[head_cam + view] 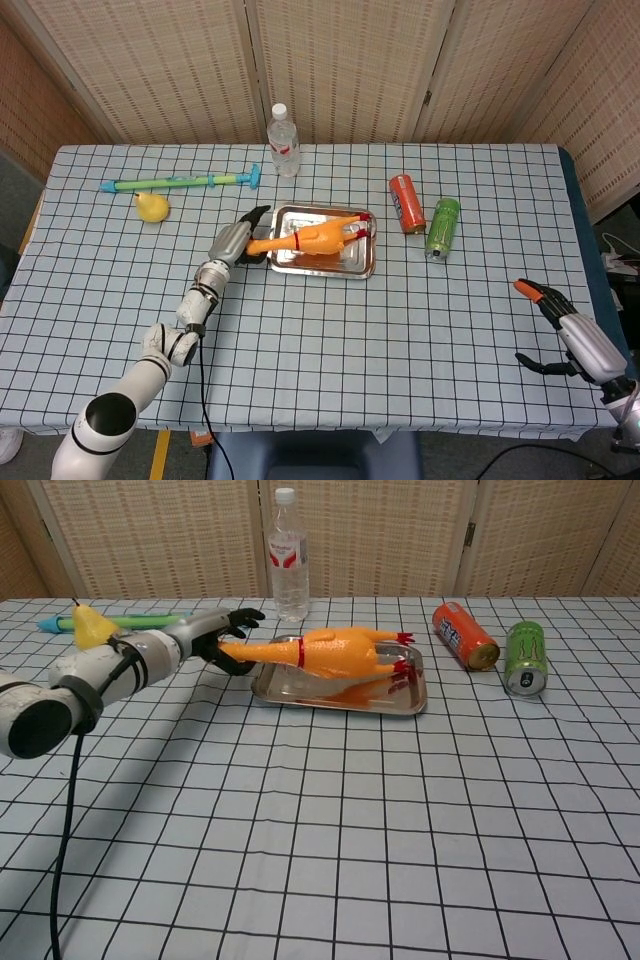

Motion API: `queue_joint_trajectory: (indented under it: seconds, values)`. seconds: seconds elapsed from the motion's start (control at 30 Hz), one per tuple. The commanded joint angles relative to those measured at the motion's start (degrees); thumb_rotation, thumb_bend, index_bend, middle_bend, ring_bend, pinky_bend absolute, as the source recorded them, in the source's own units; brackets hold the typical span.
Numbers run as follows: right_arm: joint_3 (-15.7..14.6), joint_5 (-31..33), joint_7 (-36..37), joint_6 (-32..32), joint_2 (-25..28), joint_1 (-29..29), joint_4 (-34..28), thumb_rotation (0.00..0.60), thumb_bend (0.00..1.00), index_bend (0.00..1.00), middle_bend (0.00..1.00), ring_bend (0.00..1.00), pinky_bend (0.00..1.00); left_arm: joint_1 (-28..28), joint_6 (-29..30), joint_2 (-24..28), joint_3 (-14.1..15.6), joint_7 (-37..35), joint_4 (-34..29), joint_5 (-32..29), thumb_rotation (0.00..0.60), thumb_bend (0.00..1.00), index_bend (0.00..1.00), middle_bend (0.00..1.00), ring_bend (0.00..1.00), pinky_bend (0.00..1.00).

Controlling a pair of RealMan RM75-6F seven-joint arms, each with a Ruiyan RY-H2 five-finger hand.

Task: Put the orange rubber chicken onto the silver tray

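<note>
Two hands show. The left hand (215,635) sits at the left rim of the silver tray (358,267), its fingers (243,614) spreading away from the neck of the orange rubber chicken (340,652); whether any fingertip touches the neck I cannot tell. The chicken lies across the tray, body inside, head poking over the left rim. The right hand (578,338) hovers at the table's (400,340) near right corner, fingers apart, holding nothing.
</note>
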Motion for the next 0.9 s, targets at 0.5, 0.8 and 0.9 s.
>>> queue_joint_trajectory:
  seconds: [0.5, 0.8, 0.9]
  values:
    - [0.55, -0.68, 2.25, 1.47, 0.08, -1.56, 1.39, 0.6, 0.21, 0.0, 0.0, 0.0, 0.0, -2.57, -1.96, 3.62, 2.38, -0.39, -4.72, 2.13, 0.6, 0.32, 0.0, 0.0, 0.0, 0.05]
    - [1.42, -0.56, 0.02, 3.0, 0.05, -2.68, 1.02, 0.6, 0.21, 0.0, 0.0, 0.0, 0.0, -0.67, -0.6, 18.3, 3.84, -11.41, -28.69, 5.74, 0.6, 0.31, 0.0, 0.0, 0.0, 0.04]
    - [2.26, 0.66, -5.21, 4.84, 0.23, -4.3, -0.74, 0.6, 0.21, 0.0, 0.0, 0.0, 0.0, 4.78, 8.66, 25.6, 6.17, -1.79, -39.59, 7.89, 0.6, 0.31, 0.0, 0.0, 0.0, 0.04]
